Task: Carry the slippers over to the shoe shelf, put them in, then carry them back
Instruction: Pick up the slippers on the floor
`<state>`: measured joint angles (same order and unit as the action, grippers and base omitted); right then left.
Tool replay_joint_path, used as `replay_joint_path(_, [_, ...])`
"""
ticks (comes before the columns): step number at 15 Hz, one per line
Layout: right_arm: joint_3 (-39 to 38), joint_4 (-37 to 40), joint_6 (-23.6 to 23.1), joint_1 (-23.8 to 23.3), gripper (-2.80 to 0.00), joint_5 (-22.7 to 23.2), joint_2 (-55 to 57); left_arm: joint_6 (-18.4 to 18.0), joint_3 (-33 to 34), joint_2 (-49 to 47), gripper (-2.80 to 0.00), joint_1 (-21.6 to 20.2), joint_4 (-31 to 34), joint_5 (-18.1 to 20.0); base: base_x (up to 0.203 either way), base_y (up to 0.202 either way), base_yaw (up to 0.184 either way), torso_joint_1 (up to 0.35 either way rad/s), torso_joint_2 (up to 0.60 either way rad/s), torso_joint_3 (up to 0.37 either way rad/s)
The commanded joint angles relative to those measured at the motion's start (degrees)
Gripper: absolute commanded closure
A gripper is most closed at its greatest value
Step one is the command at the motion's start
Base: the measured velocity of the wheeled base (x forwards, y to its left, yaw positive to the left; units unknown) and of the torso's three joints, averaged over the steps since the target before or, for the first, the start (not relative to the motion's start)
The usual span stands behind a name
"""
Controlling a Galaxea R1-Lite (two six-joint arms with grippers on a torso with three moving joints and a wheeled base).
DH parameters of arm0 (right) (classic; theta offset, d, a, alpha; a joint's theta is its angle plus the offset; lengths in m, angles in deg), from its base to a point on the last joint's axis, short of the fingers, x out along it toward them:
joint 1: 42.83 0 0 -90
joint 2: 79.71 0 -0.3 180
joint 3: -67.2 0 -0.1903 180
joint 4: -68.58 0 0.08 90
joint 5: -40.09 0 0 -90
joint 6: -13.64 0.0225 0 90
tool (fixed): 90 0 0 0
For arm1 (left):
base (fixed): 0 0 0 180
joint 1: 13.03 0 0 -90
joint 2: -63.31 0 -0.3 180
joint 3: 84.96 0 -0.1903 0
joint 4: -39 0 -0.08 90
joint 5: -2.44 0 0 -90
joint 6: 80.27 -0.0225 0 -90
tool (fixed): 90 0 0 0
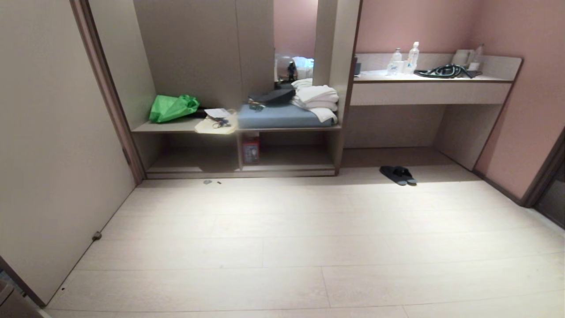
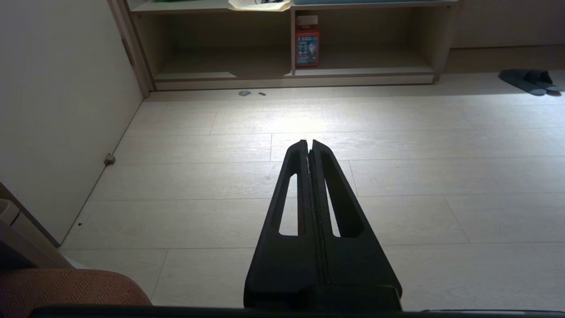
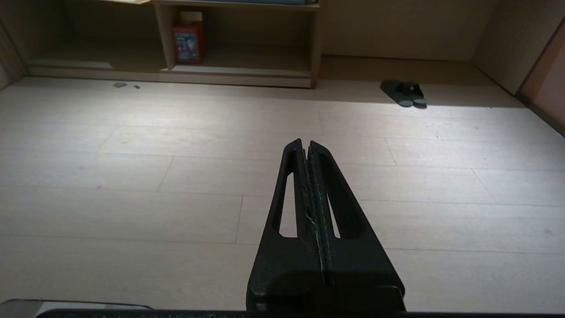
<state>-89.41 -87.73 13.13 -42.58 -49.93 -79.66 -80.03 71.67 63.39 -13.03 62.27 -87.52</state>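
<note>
Head view takes in the whole room, and the slippers (image 1: 398,175) lie side by side on the pale floor (image 1: 282,247), touching each other, at the edge of the shadow under the long counter (image 1: 430,79). They sit just to the right of the low cabinet, well apart from the robot. Neither arm shows in this view.

At the bottom of that cabinet are two low cubbies. The shoe shelf (image 1: 291,167) is the right-hand one, nearer the slippers. A red box (image 1: 250,150) stands upright in it, tight against the divider. The other cubby (image 1: 194,168) lies to its left.

On the ledge above are a green bag (image 1: 173,107), a blue cushion (image 1: 282,117) and a stack of folded white towels (image 1: 315,100). Bottles (image 1: 412,56) and a coiled black hose (image 1: 443,70) sit on the counter.

Over to the left wrist view: the left pincer (image 2: 309,143) is pressed together, tips meeting, hanging over bare floor with nothing in it. The slippers (image 2: 529,81) show far off at the edge.

Right wrist view, same story: the right pincer (image 3: 306,143) is pressed together and empty above the floorboards, with the slippers (image 3: 404,92) well ahead of it and the red box (image 3: 187,42) in its cubby beyond.
</note>
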Motion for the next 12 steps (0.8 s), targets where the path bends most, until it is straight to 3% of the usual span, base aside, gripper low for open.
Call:
replay_joint_path(1, [-0.02,0.02,-0.02,0.02,0.0,0.02,0.04,0.02,0.0,0.01,0.0,0.0,-0.08,0.02,0.0,0.0,0.0,0.0,0.0,0.0])
replay_joint_path(12, [-0.02,0.02,0.07,0.02,0.0,0.02,0.04,0.02,0.0,0.01,0.0,0.0,0.0,0.04,0.0,0.0,0.0,0.0,0.0,0.0])
